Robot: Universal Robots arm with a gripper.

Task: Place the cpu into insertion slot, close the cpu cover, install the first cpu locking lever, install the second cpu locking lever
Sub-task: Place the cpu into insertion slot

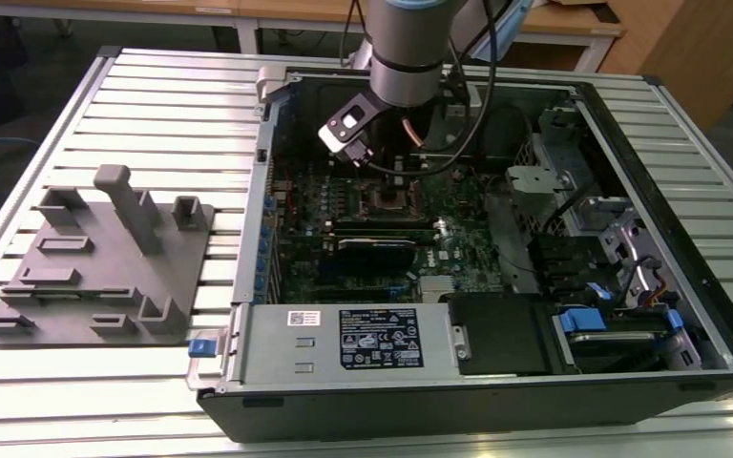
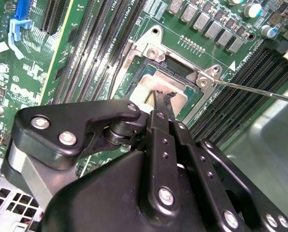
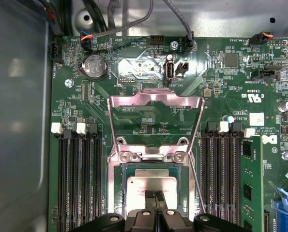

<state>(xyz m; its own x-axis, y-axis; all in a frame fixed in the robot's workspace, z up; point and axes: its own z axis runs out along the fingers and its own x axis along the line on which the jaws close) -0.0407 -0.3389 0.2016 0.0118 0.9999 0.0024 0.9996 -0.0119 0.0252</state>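
The cpu [image 3: 151, 184] lies silver-grey in the insertion slot [image 3: 118, 179] on the green board, and in the second wrist view the cpu [image 2: 146, 87] fills the same slot [image 2: 191, 102]. My gripper [image 3: 155, 195] is shut, its thin black fingertips [image 2: 159, 99] resting on the chip's top near one edge. The cpu cover [image 3: 156, 98] stands swung open beyond the slot, the board visible through its window. A thin locking lever [image 3: 197, 180] runs unlatched along one side of the slot, and in the second wrist view the lever [image 2: 260, 91] sticks out sideways. In the exterior view my gripper [image 1: 399, 176] hangs over the slot [image 1: 389, 198].
Long black memory slots [image 3: 78, 179] flank the socket on both sides. The open computer case [image 1: 621, 124] walls in the board, with cables [image 1: 469, 134] beside my arm and drive bays at the exterior view's right. A grey fixture plate [image 1: 99, 267] lies on the slatted table.
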